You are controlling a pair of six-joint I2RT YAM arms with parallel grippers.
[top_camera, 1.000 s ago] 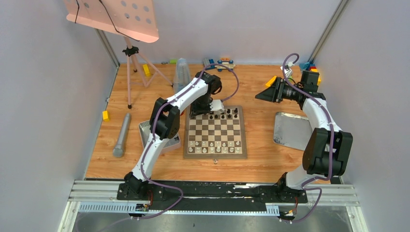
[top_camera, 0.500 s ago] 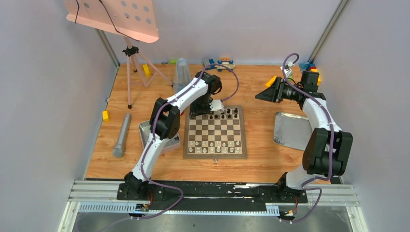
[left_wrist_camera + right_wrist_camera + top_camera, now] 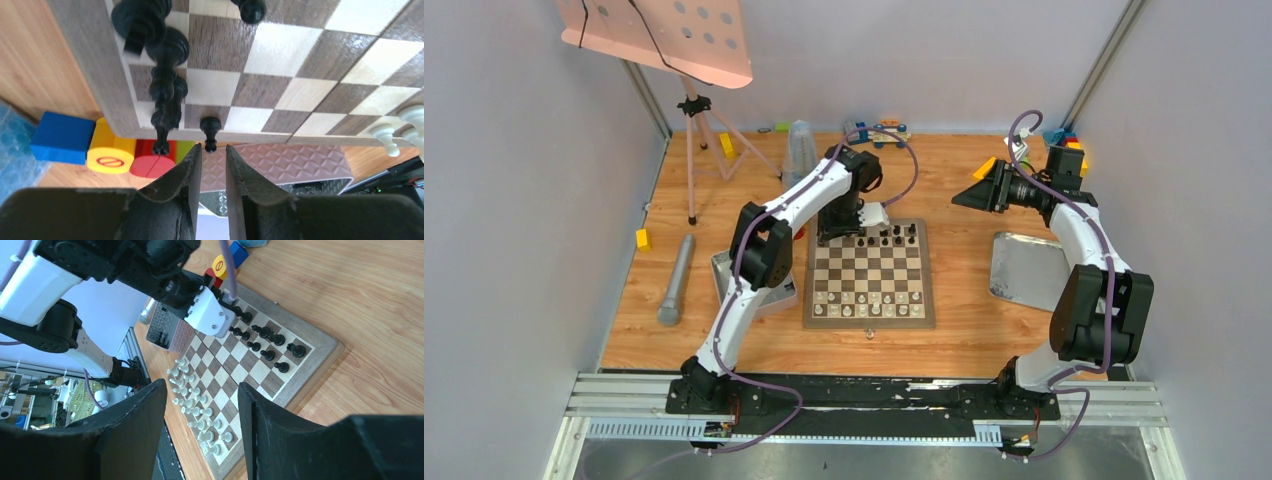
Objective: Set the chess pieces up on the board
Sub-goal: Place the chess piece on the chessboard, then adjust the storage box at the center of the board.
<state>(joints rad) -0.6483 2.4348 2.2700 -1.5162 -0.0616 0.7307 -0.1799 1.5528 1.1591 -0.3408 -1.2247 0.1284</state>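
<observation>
left arm (image 3: pixel 764 240) stretched forward with elbow raised, wrist bent downward, left claw (image 3: pixel 210 155) pointing down, its fingers a narrow gap apart, right arm (image 3: pixel 1089 260) folded upright, wrist level, right claw (image 3: pixel 202 390) aimed leftward, fingers spread wide

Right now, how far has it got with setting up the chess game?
Seemingly past halfway. The white pieces stand in two rows along the near edge of the board. The black pieces fill only part of the far rows. The left gripper, fingers narrowly apart, is at a black pawn by the far left corner. The right gripper hangs open. Left to do: the black gaps.
</observation>
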